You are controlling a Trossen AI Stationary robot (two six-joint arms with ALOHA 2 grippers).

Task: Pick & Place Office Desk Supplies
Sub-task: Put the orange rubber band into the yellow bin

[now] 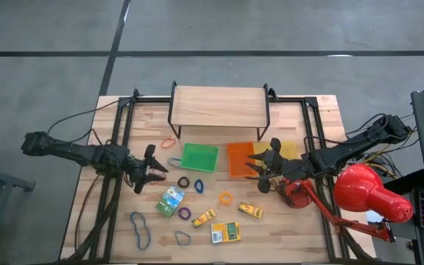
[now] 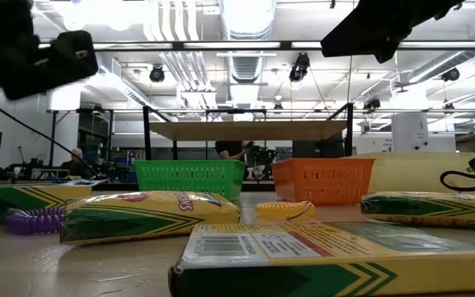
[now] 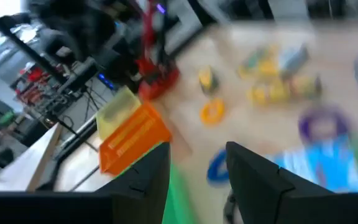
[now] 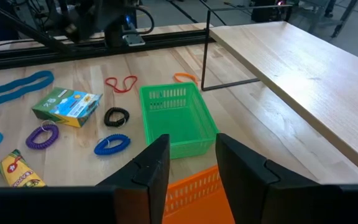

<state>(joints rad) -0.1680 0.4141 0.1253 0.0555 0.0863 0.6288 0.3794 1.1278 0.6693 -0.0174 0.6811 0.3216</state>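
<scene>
Nearest the table's front edge, a yellow-green box (image 1: pixel 225 232) is laid flat, long axis across the table. Farther back, the left gripper (image 1: pixel 155 171) and right gripper (image 1: pixel 257 166) are held empty with fingers apart.

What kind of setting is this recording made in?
Probably a robotics lab or workshop: a wooden table on grey concrete floor, exposed ceiling ducts with strip lights, and benches crowded with equipment behind.

The wooden table (image 1: pixel 285 221) carries trays (image 1: pixel 199 157), scattered rubber bands (image 1: pixel 140 227), crayon boxes (image 1: pixel 225 232) and a red lamp (image 1: pixel 370 193).
</scene>
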